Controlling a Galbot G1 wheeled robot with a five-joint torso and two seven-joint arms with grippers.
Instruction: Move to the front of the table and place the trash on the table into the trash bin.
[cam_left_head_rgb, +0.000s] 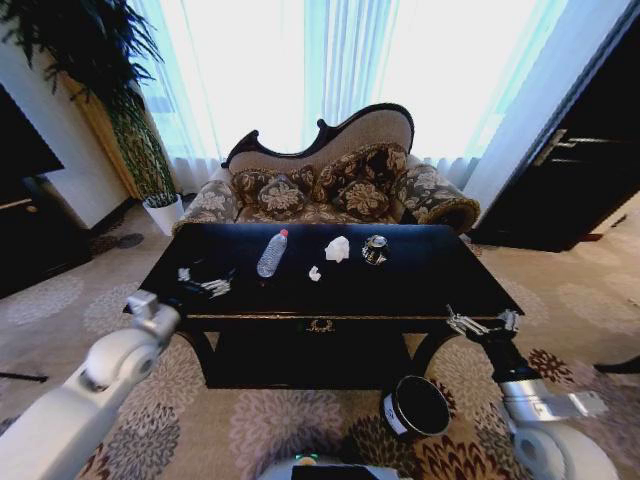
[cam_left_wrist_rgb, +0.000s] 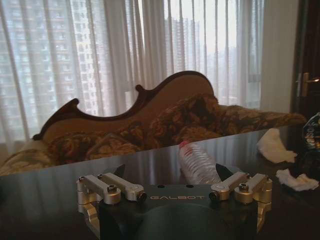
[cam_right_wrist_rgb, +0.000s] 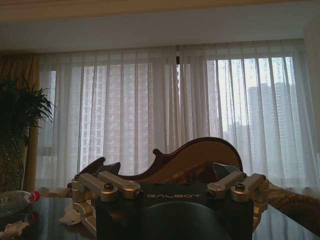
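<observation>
The glossy black table (cam_left_head_rgb: 420, 285) stands right in front of me. On it lie the trash items: a silvery can (cam_left_head_rgb: 375, 249), a crumpled white paper wad (cam_left_head_rgb: 338, 249) and a small white scrap (cam_left_head_rgb: 314, 273), beside a clear plastic bottle (cam_left_head_rgb: 272, 253). The dark trash bin (cam_left_head_rgb: 415, 405) sits on the carpet below the table's front right. My left gripper (cam_left_head_rgb: 205, 283) hovers open over the table's left part, empty. In its wrist view the left gripper (cam_left_wrist_rgb: 171, 172) faces the bottle (cam_left_wrist_rgb: 199, 164), wad (cam_left_wrist_rgb: 274, 146) and scrap (cam_left_wrist_rgb: 297, 180). My right gripper (cam_left_head_rgb: 480, 322) hangs open by the front right corner.
A patterned brown sofa (cam_left_head_rgb: 330, 180) stands close behind the table. A white plant pot (cam_left_head_rgb: 163, 212) is at the back left and a dark door (cam_left_head_rgb: 580, 150) at the right. Flowered carpet (cam_left_head_rgb: 260, 420) lies between me and the table.
</observation>
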